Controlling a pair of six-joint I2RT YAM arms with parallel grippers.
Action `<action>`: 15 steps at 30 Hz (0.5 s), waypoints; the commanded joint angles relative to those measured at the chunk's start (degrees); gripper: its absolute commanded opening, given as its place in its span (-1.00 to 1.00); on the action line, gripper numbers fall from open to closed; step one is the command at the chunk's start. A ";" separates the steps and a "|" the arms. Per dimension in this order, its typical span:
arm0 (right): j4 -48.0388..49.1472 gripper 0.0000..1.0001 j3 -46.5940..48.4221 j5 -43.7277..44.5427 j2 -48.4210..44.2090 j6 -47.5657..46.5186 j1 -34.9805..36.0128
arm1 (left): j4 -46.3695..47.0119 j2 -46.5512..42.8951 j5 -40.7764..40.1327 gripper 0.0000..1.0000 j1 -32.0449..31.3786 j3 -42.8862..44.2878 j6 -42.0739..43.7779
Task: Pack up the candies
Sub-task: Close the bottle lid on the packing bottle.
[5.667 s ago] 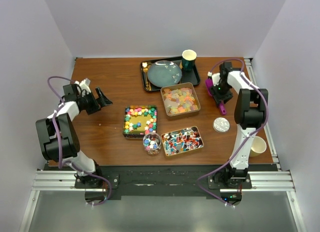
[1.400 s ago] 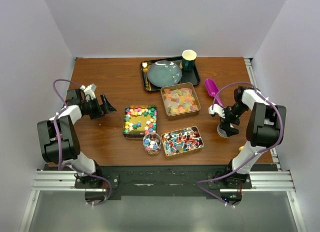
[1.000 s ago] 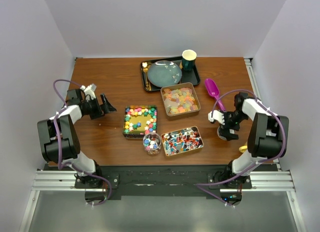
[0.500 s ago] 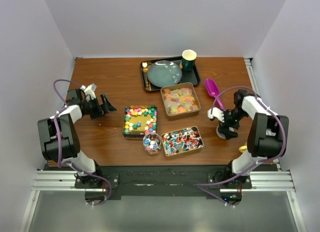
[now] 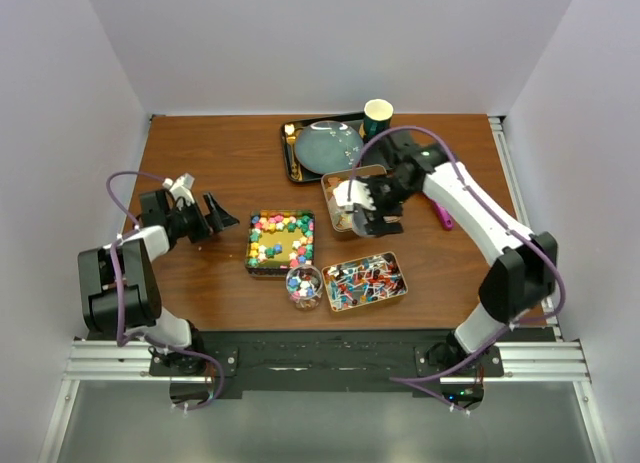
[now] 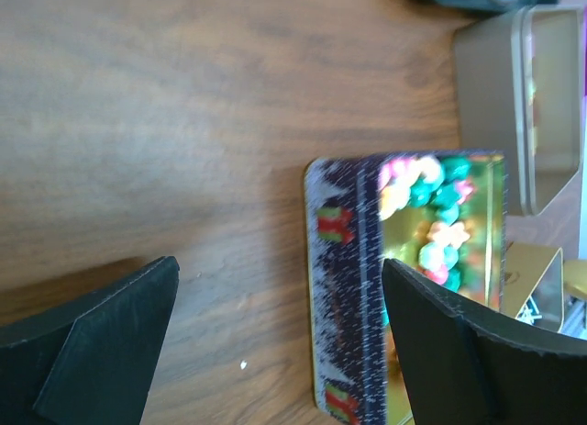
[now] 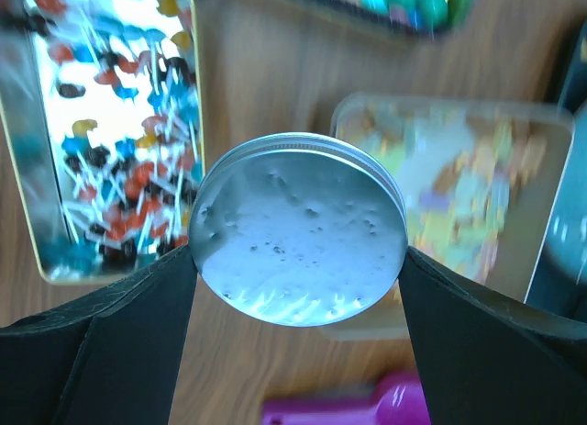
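The candies lie in three open tins: multicoloured stars (image 5: 281, 241), pale gummies (image 5: 352, 188) and red, blue and dark lollipops. A small glass jar (image 5: 305, 286) near the front holds a few mixed candies. My right gripper (image 5: 368, 209) is shut on a round silver lid (image 7: 298, 228) and holds it above the table, over the near edge of the gummies tin (image 7: 459, 177), with the lollipops tin (image 7: 101, 131) beside it. My left gripper (image 5: 212, 215) is open and empty, left of the stars tin (image 6: 431, 214), low over the wood.
A purple scoop (image 5: 441, 218) lies right of the gummies tin and shows below the lid in the right wrist view (image 7: 367, 411). A black tray (image 5: 392, 161) at the back holds a blue-grey plate (image 5: 328, 145) and a green cup (image 5: 378, 118).
My right gripper has lifted the silver lid from the right side of the table and carried it left, over the gummies tin. My left gripper has barely shifted.
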 commanded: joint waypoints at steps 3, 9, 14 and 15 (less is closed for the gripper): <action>-4.62 0.61 10.15 -2.81 8.29 3.76 11.66 | 7.39 -5.39 -0.80 0.95 -0.15 -0.36 -2.80; -6.29 0.61 14.56 -3.07 13.75 1.57 20.18 | 8.64 -7.94 -4.39 0.95 0.90 0.42 -3.42; -10.33 0.62 14.57 -0.62 15.16 -2.03 25.81 | 9.50 -7.68 -5.46 0.96 3.27 3.33 -3.33; -10.25 0.62 14.22 -0.44 15.25 -2.04 26.78 | 9.95 -7.42 -5.29 0.95 4.15 3.94 -3.77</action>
